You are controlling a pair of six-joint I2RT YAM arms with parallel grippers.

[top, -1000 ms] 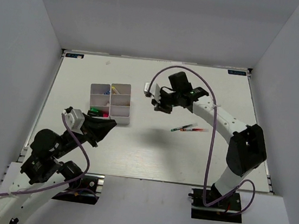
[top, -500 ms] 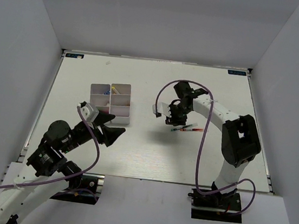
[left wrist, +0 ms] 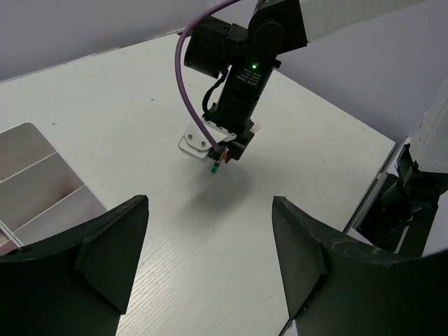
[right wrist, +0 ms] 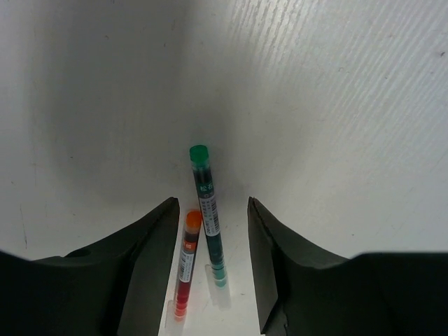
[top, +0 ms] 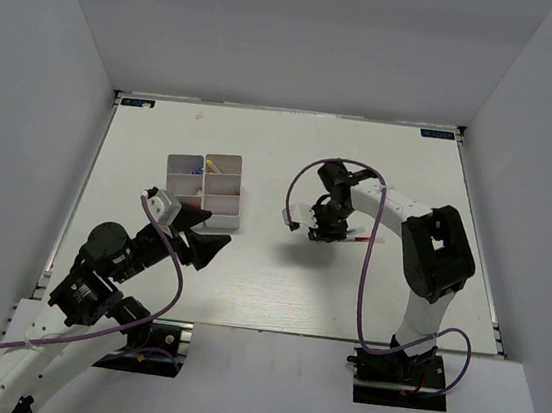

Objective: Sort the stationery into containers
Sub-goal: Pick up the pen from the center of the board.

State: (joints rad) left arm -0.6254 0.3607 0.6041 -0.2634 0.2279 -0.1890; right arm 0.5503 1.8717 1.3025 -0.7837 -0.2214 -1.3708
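Reading right claw [right wrist: 210, 204] as spread, down low over tabletop [top: 277, 277], pinching nothing. Straddling green-capped pen [right wrist: 208, 210] and orange-capped pen [right wrist: 186, 262], both flat, side by side, orange at 4 o'clock of green. Reading left claw [left wrist: 210, 210] as spread too, empty, hovering at 5 o'clock of divided tray [top: 203, 194]. Placing pens at 3 o'clock of tray, well apart.

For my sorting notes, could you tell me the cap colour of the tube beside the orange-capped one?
Green cap, clearest in the right wrist view.
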